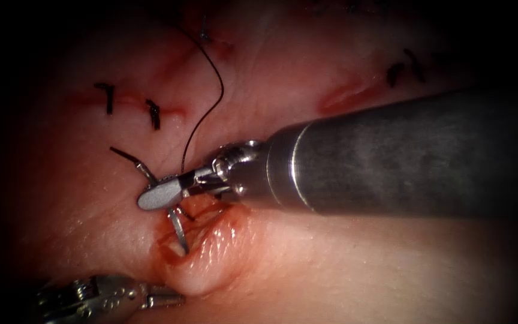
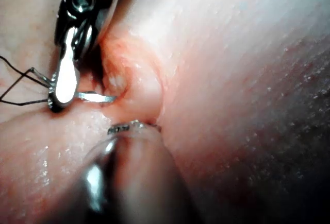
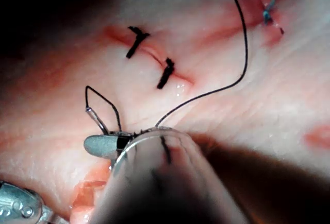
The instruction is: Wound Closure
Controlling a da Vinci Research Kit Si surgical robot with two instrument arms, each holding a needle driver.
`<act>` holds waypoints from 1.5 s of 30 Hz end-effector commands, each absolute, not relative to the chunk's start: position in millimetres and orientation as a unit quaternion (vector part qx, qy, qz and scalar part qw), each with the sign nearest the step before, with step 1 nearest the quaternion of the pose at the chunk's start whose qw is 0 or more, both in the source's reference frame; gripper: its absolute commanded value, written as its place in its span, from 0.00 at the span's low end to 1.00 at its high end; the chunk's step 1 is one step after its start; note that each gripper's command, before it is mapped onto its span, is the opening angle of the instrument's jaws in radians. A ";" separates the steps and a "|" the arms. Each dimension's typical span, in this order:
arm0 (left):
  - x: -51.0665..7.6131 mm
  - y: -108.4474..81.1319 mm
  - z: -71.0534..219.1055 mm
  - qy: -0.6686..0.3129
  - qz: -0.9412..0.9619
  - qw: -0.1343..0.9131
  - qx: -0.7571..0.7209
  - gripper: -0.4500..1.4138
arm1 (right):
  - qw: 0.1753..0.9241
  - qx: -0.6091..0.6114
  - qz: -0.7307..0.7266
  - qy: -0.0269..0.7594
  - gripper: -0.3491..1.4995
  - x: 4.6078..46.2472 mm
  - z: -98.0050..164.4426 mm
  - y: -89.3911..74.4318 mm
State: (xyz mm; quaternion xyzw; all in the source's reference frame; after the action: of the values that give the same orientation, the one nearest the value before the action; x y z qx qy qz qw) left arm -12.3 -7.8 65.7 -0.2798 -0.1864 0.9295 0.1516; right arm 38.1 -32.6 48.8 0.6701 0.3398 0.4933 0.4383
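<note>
Endoscope view: right tool (image 1: 162, 195), jaws clamped mid-curve on the needle (image 1: 178, 231), holds its tip in the cut (image 1: 202, 237), likely for a bite; left tool (image 1: 163, 298) waits nearby, jaws closed, empty.

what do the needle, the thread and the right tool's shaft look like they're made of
Needle: bright polished metal, probably steel; thin, with glints.
Thread: dark matte suture filament, looks single-stranded; material unclear.
Right tool's shaft: grey, dull and mottled, perhaps composite or coated metal, with a shiny metal ring near the wrist.
</note>
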 end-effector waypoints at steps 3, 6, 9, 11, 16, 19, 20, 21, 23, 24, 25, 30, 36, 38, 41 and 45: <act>-12.7 -7.8 66.3 -0.187 0.929 0.151 -0.281 0.13 | 0.437 0.673 0.492 0.338 0.00 39.0 48.9 -32.7; -12.6 -7.7 66.3 -0.186 0.930 0.150 -0.281 0.13 | 0.432 0.679 0.494 0.329 0.00 38.7 48.5 -33.4; -12.5 -7.7 66.3 -0.186 0.929 0.150 -0.281 0.13 | 0.429 0.684 0.495 0.322 0.00 38.6 48.2 -34.0; -12.5 -7.7 66.3 -0.186 0.929 0.150 -0.281 0.13 | 0.427 0.686 0.495 0.319 0.00 38.5 48.1 -34.1; -12.5 -7.7 66.3 -0.186 0.929 0.150 -0.281 0.13 | 0.424 0.691 0.497 0.309 0.00 38.7 47.6 -35.0; -12.5 -7.7 66.3 -0.187 0.929 0.150 -0.281 0.12 | 0.421 0.696 0.495 0.305 0.00 38.9 47.0 -35.8; -12.5 -7.7 66.3 -0.187 0.929 0.150 -0.281 0.12 | 0.419 0.698 0.496 0.302 0.00 38.9 46.9 -36.0; -12.5 -7.7 66.3 -0.187 0.929 0.150 -0.281 0.12 | 0.418 0.699 0.496 0.300 0.00 38.9 46.8 -36.2; -12.5 -7.7 66.3 -0.185 0.930 0.150 -0.280 0.12 | 0.419 0.699 0.496 0.300 0.00 38.8 46.5 -36.7; -12.5 -7.7 66.3 -0.185 0.930 0.150 -0.280 0.12 | 0.419 0.699 0.496 0.300 0.00 38.8 46.5 -36.7; -12.5 -7.7 66.3 -0.185 0.930 0.150 -0.280 0.12 | 0.419 0.699 0.496 0.300 0.00 38.7 46.5 -36.7; -12.4 -7.7 66.3 -0.185 0.930 0.150 -0.280 0.12 | 0.414 0.693 0.507 0.303 0.00 38.2 46.7 -36.3; -12.4 -7.7 66.3 -0.185 0.930 0.150 -0.280 0.12 | 0.415 0.676 0.526 0.307 0.00 37.1 47.4 -35.3; -12.4 -7.7 66.3 -0.185 0.930 0.150 -0.280 0.12 | 0.419 0.669 0.532 0.307 0.00 36.7 47.7 -35.2; -12.4 -7.7 66.3 -0.185 0.930 0.150 -0.280 0.12 | 0.417 0.664 0.545 0.296 0.00 36.0 48.2 -35.4; -12.4 -7.7 66.3 -0.185 0.930 0.150 -0.280 0.12 | 0.409 0.667 0.560 0.272 0.00 35.6 49.0 -36.0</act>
State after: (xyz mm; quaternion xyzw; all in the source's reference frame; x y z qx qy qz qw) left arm -11.8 -7.7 65.7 -0.2794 -0.1854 0.9301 0.1503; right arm 34.5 -36.2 48.4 0.6677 0.2671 0.5645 0.4052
